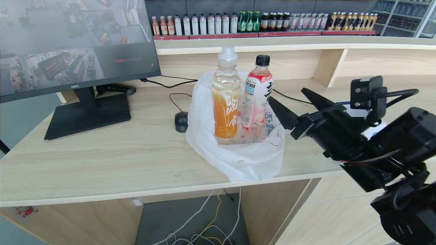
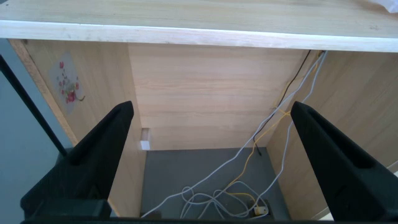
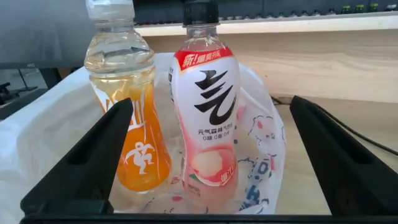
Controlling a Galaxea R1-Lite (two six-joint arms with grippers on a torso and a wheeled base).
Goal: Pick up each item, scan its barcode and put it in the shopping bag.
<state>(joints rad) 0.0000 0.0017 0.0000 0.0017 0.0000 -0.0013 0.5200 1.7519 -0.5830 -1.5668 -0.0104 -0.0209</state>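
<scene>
Jaws of the right gripper (image 1: 286, 94) stand open and empty over the counter's (image 1: 102, 160) right side, pointing at the shopping bag (image 1: 238, 160) by the front edge. In the bag the orange bottle (image 1: 226, 109) and pink bottle (image 1: 256, 102) stand upright, side by side. The left wrist view has the left gripper (image 2: 211, 107) spread wide and empty below the counter's front edge, facing cables (image 2: 211, 196). In the right wrist view both bottles stand just ahead of the parted fingers (image 3: 99, 149).

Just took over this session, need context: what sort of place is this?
Likely a shop's checkout: drink shelves behind the wooden counter, a monitor showing security-camera feeds, and an orange bottle and a pink bottle in a white shopping bag.
</scene>
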